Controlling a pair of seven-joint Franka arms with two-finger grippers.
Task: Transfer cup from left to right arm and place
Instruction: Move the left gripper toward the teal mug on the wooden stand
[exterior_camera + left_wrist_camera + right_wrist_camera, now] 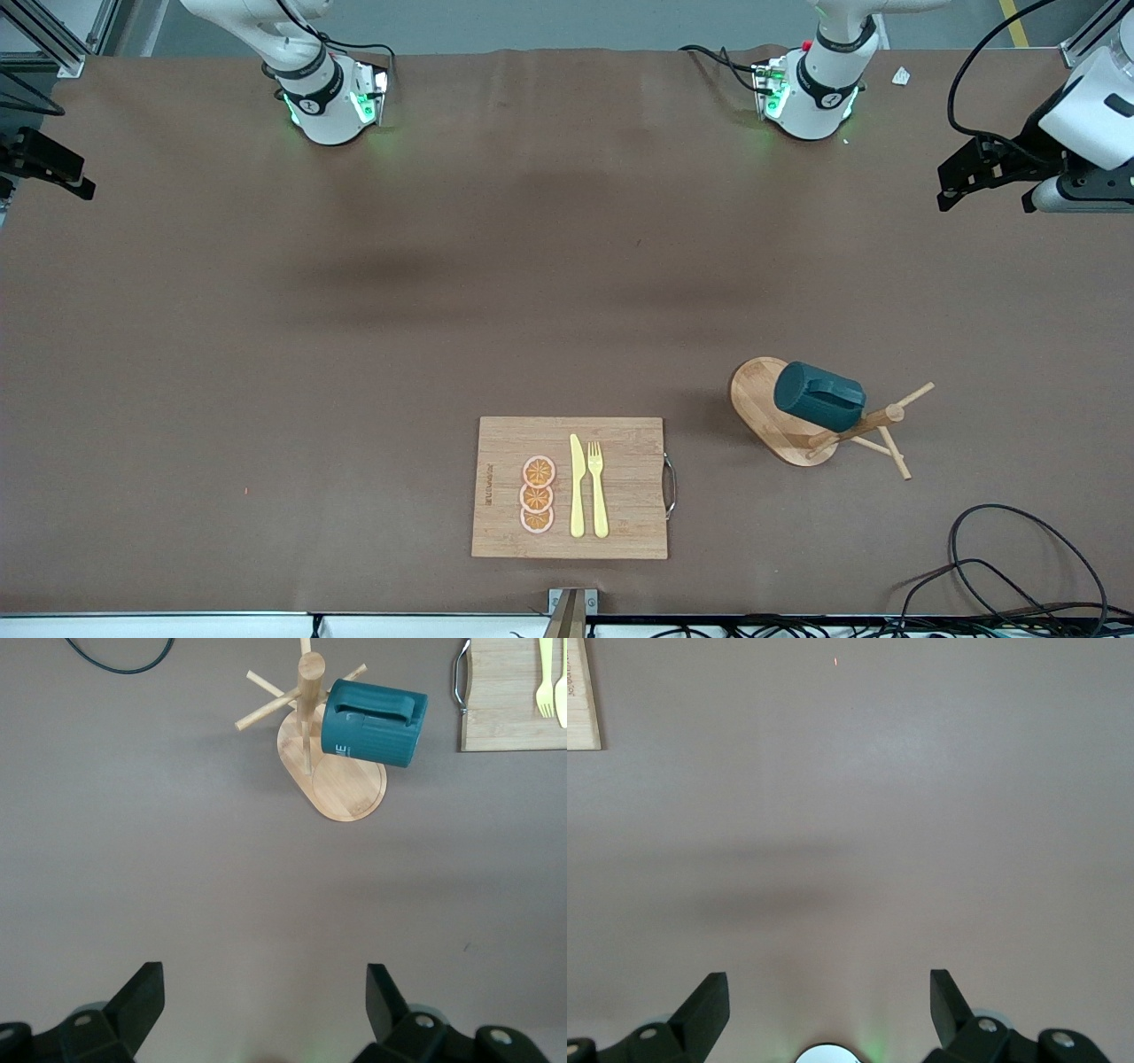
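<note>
The dark teal cup (pixel 819 396) (pixel 372 722) hangs tilted on its side from a peg of a wooden mug rack (pixel 771 416) (pixel 341 788), toward the left arm's end of the table. My left gripper (pixel 985 190) (pixel 266 992) hangs open and empty, high over the bare table at that end, well apart from the cup. My right gripper (pixel 44 177) (pixel 829 997) hangs open and empty over the bare table at the right arm's end. Its wrist view shows no cup.
A bamboo cutting board (pixel 620 514) (pixel 500 700) (pixel 578 691) lies near the front camera. On it are a yellow knife (pixel 577 487), a yellow fork (pixel 597 487) and three orange slices (pixel 537 494). Black cables (pixel 1019 567) (pixel 124 660) loop near the rack.
</note>
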